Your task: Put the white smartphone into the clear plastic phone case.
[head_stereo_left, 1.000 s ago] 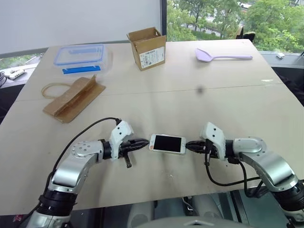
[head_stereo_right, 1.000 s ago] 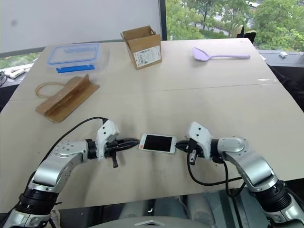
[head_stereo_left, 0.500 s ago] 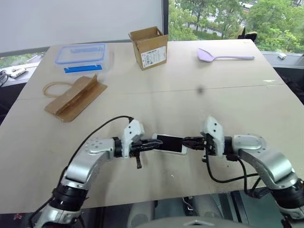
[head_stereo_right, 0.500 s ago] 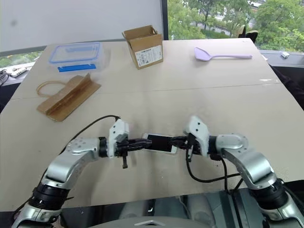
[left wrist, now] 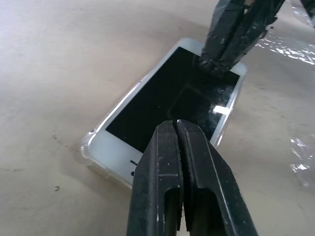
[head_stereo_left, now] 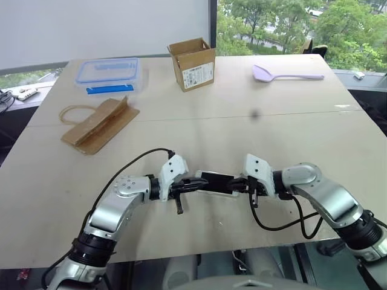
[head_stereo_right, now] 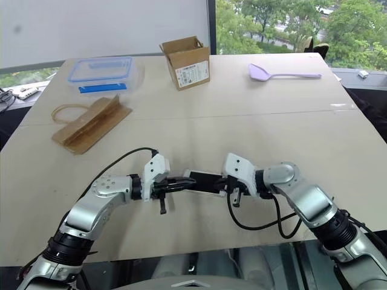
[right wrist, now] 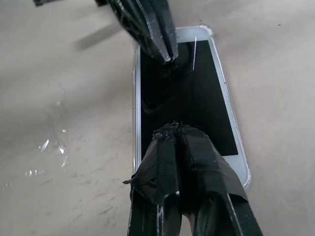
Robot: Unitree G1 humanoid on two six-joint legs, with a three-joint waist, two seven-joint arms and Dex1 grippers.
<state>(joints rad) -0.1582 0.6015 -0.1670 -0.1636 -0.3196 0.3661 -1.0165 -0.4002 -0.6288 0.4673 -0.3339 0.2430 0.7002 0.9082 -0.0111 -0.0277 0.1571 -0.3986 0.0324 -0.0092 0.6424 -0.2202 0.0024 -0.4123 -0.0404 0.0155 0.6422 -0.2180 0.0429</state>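
Observation:
The white smartphone (head_stereo_left: 216,180) lies flat, screen up, near the table's front edge. It sits inside the clear plastic phone case (left wrist: 88,143), whose transparent rim and bumper corners (right wrist: 246,178) show around its white edge. My left gripper (head_stereo_left: 202,182) is shut, its tip on the black screen near the phone's left end (left wrist: 176,124). From the other side my right gripper (head_stereo_left: 234,185) is also shut, its tip (right wrist: 172,129) pressing on the screen near the right end. The two tips face each other over the phone, and neither grips anything.
At the back left stand a clear box with a blue-rimmed lid (head_stereo_left: 109,70) and a folded brown paper bag (head_stereo_left: 97,123). A small open cardboard box (head_stereo_left: 192,60) and a purple spatula (head_stereo_left: 284,74) lie farther back. A scrap of clear film (right wrist: 49,146) lies beside the phone.
Both shut grippers have closed in from the phone's two ends onto its screen, left moving right and right moving left. The phone stays in place.

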